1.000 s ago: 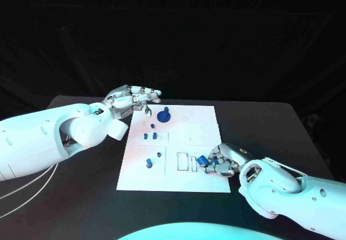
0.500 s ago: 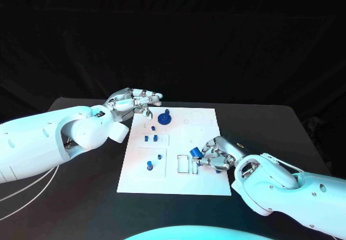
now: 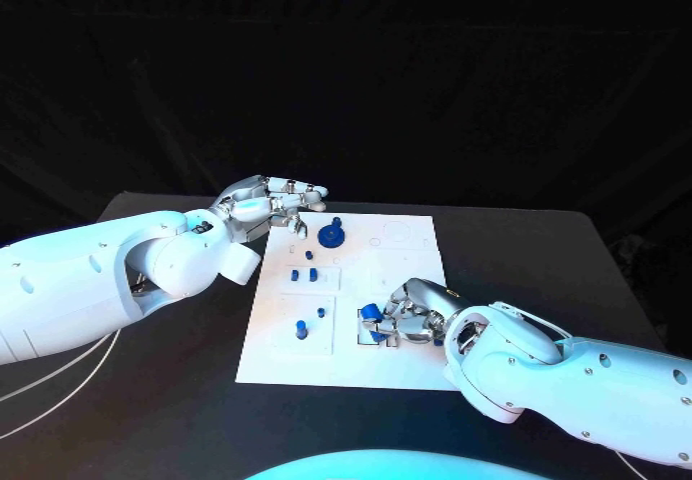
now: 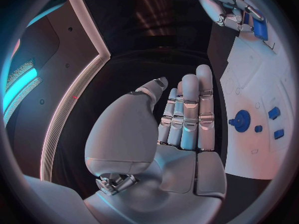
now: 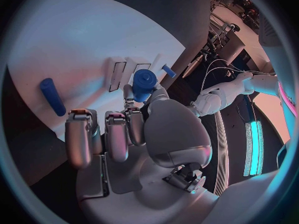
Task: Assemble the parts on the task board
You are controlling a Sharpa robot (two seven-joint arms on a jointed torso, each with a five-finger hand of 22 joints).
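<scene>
Right hand (image 3: 408, 318) is sitting low over the near right part of the task board (image 3: 411, 262), pinching a blue cylindrical part (image 3: 371, 312) between thumb and a finger; in the right wrist view that part (image 5: 144, 82) is showing just above the fingertips (image 5: 129, 92), next to the rectangular slots in the board (image 5: 74, 40). Other fingers of this hand are curled, with gaps between them. One loose blue peg (image 5: 52, 96) is lying flat on the board near those fingers.

Left hand (image 3: 271, 203) is hovering at the far left corner of the board, holding nothing, fingers slightly apart and lightly curved; in the left wrist view the hand (image 4: 177, 122) is showing an empty palm beside the board's edge (image 4: 249, 149).

On the board, a round blue gear-like part (image 3: 330, 236) is sitting near the far edge, two small blue parts (image 3: 302, 273) are standing side by side in the middle left, and a small blue peg (image 3: 300, 328) is standing in the near left recess. Black table (image 3: 173, 400) is lying under everything.
</scene>
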